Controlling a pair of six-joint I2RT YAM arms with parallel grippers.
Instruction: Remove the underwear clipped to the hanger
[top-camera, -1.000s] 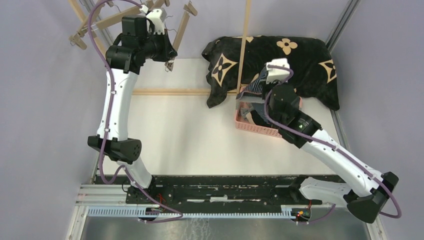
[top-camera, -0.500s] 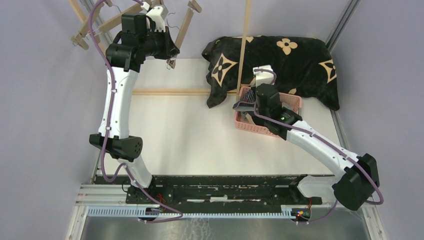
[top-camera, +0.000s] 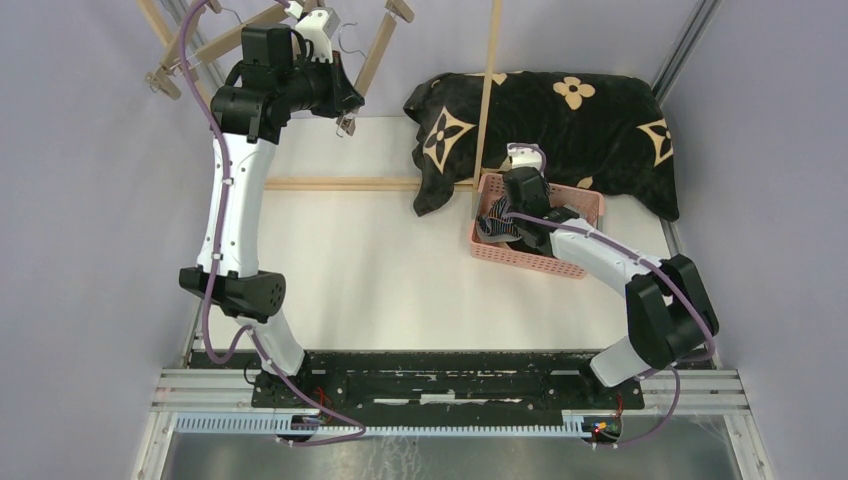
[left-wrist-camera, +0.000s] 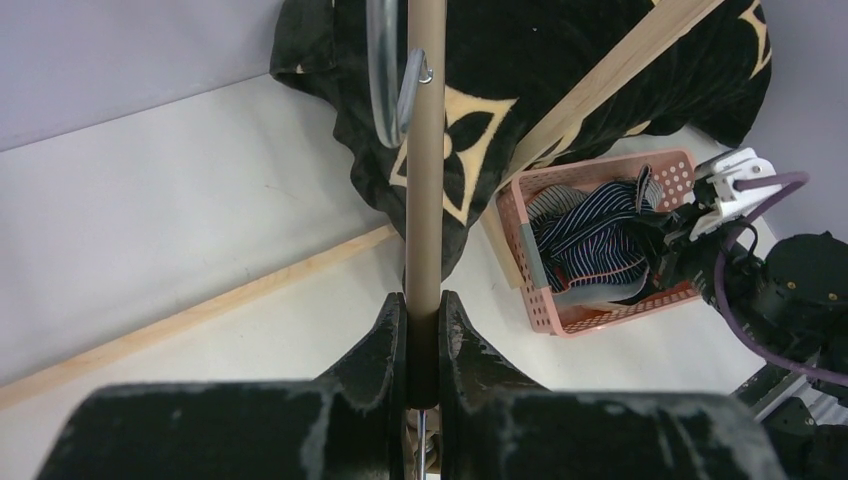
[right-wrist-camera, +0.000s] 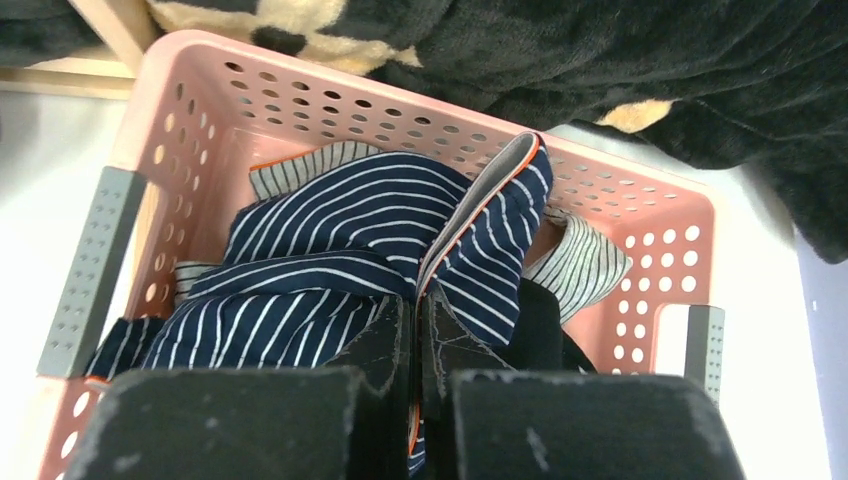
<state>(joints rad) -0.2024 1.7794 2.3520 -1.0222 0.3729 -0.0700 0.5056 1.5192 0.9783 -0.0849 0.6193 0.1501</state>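
Note:
My left gripper (top-camera: 335, 95) is shut on a bar of the wooden clip hanger (top-camera: 215, 45) and holds it up at the back left; in the left wrist view the bar (left-wrist-camera: 424, 150) runs up from my closed jaws (left-wrist-camera: 422, 330). No underwear hangs on the arms that show. My right gripper (right-wrist-camera: 418, 330) is down in the pink basket (top-camera: 520, 258), shut on the waistband of the dark navy striped boxers (right-wrist-camera: 330, 250). The grey-white striped boxers (right-wrist-camera: 585, 262) and the black boxers (right-wrist-camera: 545, 335) lie under them in the basket (right-wrist-camera: 640, 200).
The black flower-patterned blanket (top-camera: 590, 115) lies behind the basket. A wooden frame post (top-camera: 487, 90) and floor rail (top-camera: 340, 183) cross the white table, just left of the basket. Purple walls close in both sides.
My right arm has lowered the navy striped boxers down into the basket. My left gripper has raised the hanger slightly toward the back.

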